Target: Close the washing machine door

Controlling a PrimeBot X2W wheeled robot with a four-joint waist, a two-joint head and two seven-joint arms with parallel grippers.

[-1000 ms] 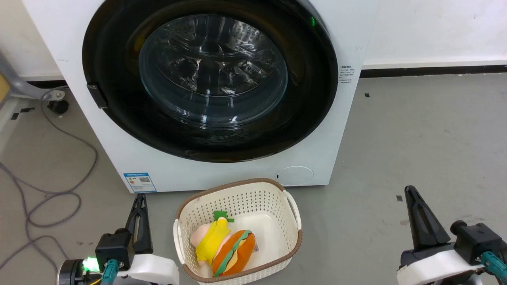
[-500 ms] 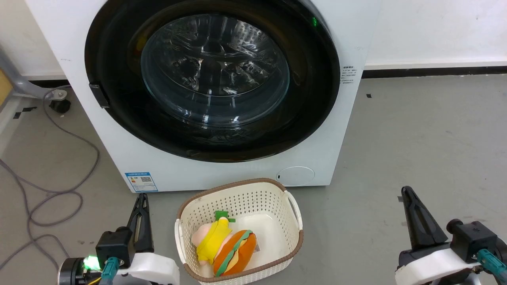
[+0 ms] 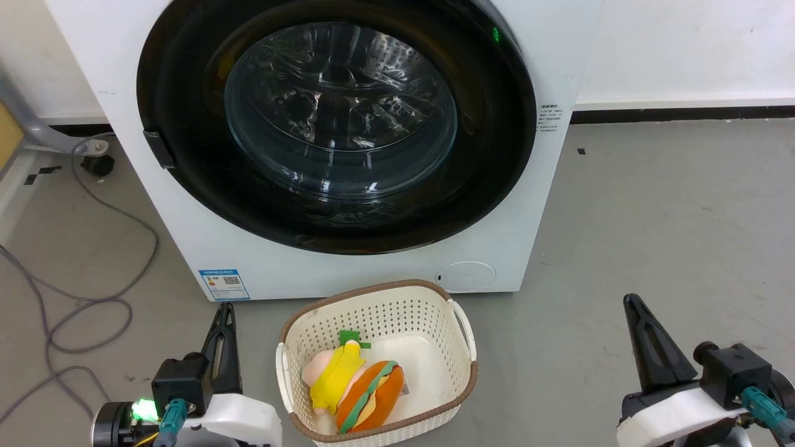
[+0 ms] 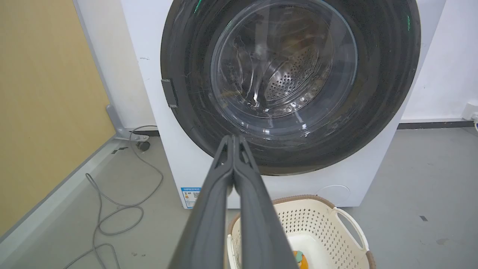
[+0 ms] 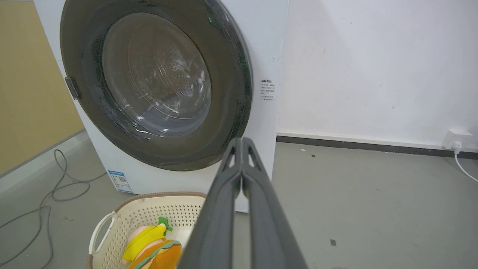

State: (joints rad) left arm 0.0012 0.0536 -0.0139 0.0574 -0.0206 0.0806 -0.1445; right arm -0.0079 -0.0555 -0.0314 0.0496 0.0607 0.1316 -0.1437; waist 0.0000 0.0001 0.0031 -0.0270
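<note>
The big white washing machine stands in front of me. Its round glossy black door lies flat against the front, with the clear glass bowl window in the middle and the steel drum visible behind it. A small latch piece sits on the door's left edge. My left gripper is low at the left, shut and holding nothing, well short of the machine. My right gripper is low at the right, also shut and holding nothing. Both wrist views look past the closed fingers at the door.
A cream perforated basket holding soft toys sits on the grey floor between the grippers, just before the machine. A grey cable loops on the floor at the left. A wall socket is at the far right.
The whole head picture has shifted slightly, so the camera moved. The right gripper has drifted a little left. The door and the left gripper look unchanged.
</note>
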